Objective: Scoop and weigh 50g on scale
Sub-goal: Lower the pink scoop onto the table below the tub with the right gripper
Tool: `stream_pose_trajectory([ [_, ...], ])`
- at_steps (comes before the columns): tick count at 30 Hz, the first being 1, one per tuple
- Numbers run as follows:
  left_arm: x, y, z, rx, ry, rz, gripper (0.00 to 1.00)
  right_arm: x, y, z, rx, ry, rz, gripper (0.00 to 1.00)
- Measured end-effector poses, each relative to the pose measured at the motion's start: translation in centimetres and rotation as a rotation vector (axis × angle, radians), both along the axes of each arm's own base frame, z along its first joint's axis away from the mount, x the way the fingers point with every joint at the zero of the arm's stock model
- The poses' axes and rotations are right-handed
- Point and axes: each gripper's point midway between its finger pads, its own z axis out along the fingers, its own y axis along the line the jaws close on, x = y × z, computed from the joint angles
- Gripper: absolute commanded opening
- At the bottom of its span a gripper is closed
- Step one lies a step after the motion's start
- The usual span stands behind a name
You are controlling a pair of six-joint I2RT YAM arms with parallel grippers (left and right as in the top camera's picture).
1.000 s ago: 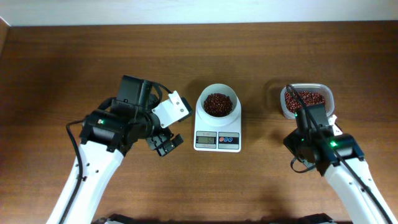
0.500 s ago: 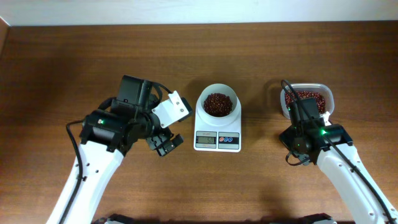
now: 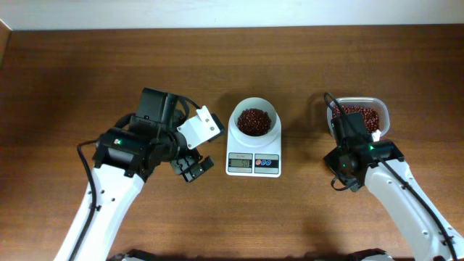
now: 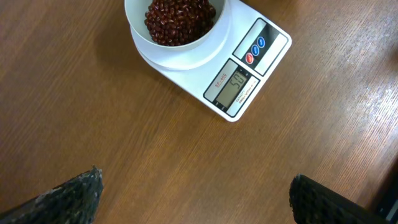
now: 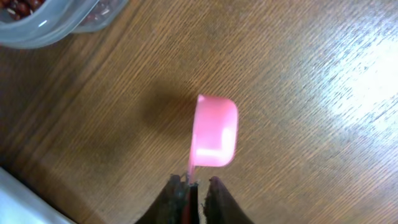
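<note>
Right arm's slid toward the clear plastic tub (image 5: 37,31). Small red-brown beans (image 4: 179,18) sit in the white digital scale (image 4: 249,68) bowl. Right gripper (image 5: 198,186) is at the pink plastic scoop (image 5: 214,134) handle, can't tell if it's gripping. Left gripper (image 4: 196,180) is spread wide, empty. Looks like scoop put-down; next I'd let go cleanly and lift.

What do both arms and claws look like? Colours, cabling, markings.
Both arms match: the left arm and right arm have white tubular links with black joint housings. Black cables loop off the joints. A green light glows on the right wrist housing. A white angular bracket sits by the left wrist. The left claw and right claw have dark fingers.
</note>
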Motion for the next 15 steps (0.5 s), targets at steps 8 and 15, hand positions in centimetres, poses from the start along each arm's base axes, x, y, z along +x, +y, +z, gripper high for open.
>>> stream_pose_trajectory([
  [8,0.0,0.0,0.0,0.0,0.0,0.0,0.99,0.27,0.01,0.06,0.001,-0.012,-0.002,0.36],
  [15,0.0,0.01,0.0,0.0,0.0,0.0,0.99,0.31,-0.02,0.07,-0.001,-0.014,-0.003,0.42],
])
